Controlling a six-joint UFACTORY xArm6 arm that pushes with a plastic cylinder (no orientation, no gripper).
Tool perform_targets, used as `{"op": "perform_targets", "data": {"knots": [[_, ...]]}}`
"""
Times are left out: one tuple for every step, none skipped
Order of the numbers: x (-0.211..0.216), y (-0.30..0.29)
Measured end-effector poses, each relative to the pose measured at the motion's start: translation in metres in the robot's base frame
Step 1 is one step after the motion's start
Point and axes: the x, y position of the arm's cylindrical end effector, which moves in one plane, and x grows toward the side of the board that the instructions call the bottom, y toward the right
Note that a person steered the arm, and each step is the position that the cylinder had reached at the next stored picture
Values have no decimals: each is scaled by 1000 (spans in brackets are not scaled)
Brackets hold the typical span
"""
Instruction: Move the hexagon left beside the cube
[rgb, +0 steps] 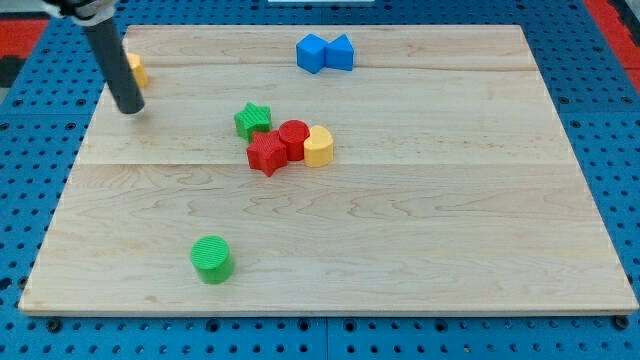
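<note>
My tip (131, 110) rests on the board near the view's top left. A yellow block (138, 69) sits just behind the rod, partly hidden, so its shape is unclear. Two blue blocks touch at the view's top centre: an angular one (311, 53) on the right and a cube-like one (341, 52) on the left. A second yellow block (319, 147), a heart, sits mid-board against a red cylinder (294, 137). My tip is far to the left of this cluster and touches no block.
A green star (252, 120) and a red star (266, 155) sit at the left side of the middle cluster. A green cylinder (211, 259) stands alone near the view's bottom left. The wooden board (450, 220) lies on a blue pegboard.
</note>
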Motion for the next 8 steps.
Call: {"op": "perform_targets", "data": {"knots": [[-7, -49], [-44, -47], [-69, -38], [-69, 33], [-69, 87], [-69, 95], [-68, 94], [-67, 109]]}}
